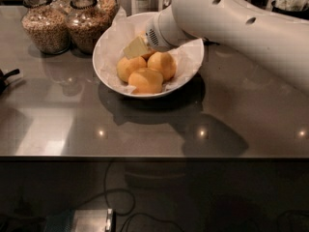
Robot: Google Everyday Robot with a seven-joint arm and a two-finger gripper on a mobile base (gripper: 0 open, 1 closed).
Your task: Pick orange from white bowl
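Wide, round, glossy white bowl (98,62), lined with crinkled white paper (115,33), on a grey countertop (145,127). It holds four round, matte yellow-orange oranges. Three are in full view and touch one another: left orange (129,67), right orange (162,64) and front orange (146,80). Only a sliver shows of the fourth orange (148,55), at the back under the gripper (136,48). The gripper, on a thick white arm (241,28), sits inside the bowl above the fruit; whether it is released or clenched cannot be told. Two glass grain jars (46,27) (89,22) stand just beside the bowl's back-left rim.
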